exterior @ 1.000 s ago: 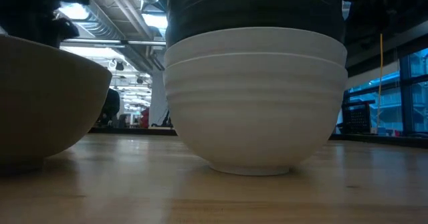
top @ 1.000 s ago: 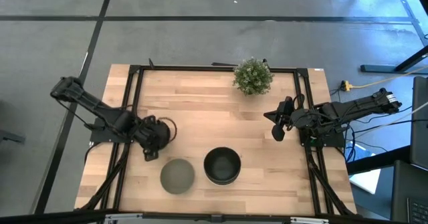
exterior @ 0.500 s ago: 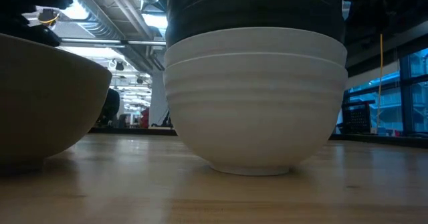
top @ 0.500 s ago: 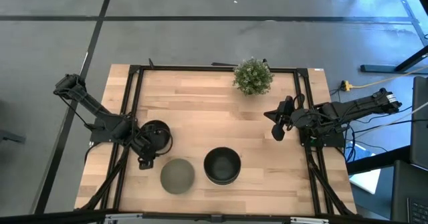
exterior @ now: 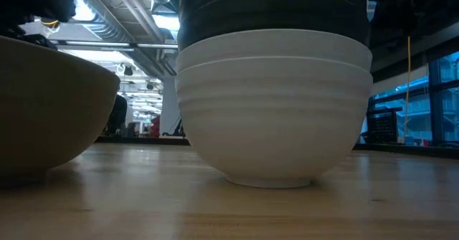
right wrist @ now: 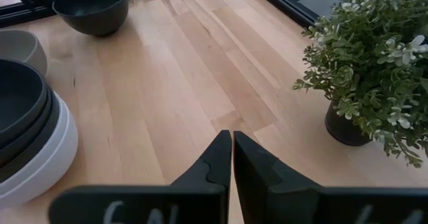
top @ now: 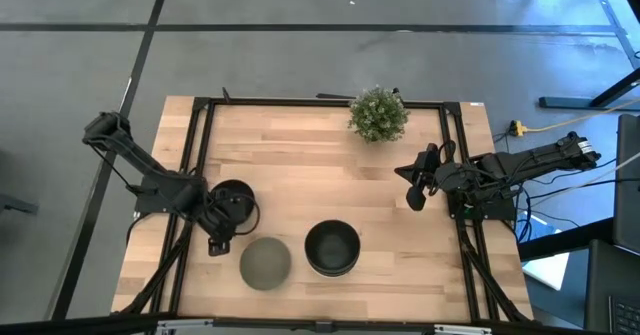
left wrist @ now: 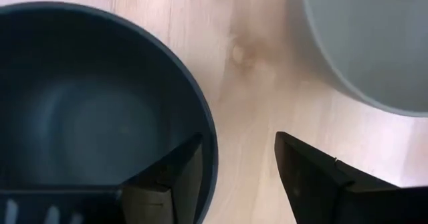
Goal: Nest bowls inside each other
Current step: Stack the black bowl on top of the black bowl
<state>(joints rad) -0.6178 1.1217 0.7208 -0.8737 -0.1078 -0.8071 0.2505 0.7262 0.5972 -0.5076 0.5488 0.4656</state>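
the only extra on the wooden table (top: pixel 300 165) is a small green potted plant (top: pixel 378 114), up at about 12 o'clock near the far edge, well apart from all the bowls. nothing sits between the bowls and either arm.

bowl count from the high view: three spots. a lone black bowl (top: pixel 233 201) at roughly 9 o'clock on the left side, a single grey-olive bowl (top: pixel 265 263) at about 7 o'clock near the front edge, and just beside that, at 6 o'clock, a nested stack (top: pixel 332 247). the low view shows the stack (exterior: pixel 273 104) has two white bowls at the bottom with dark ones sitting inside on top; exactly how many dark ones i can't tell, though the right wrist view shows at least two or three dark rims.

left gripper (left wrist: pixel 237 164) is at the lone black bowl, fingers spread apart and straddling its rim, one finger inside the bowl and one outside over bare wood, not pinched on it. the grey-olive bowl's edge shows nearby.

right gripper (right wrist: pixel 232 158) hangs over the right side around 3 o'clock, fingers pressed together, holding nothing.
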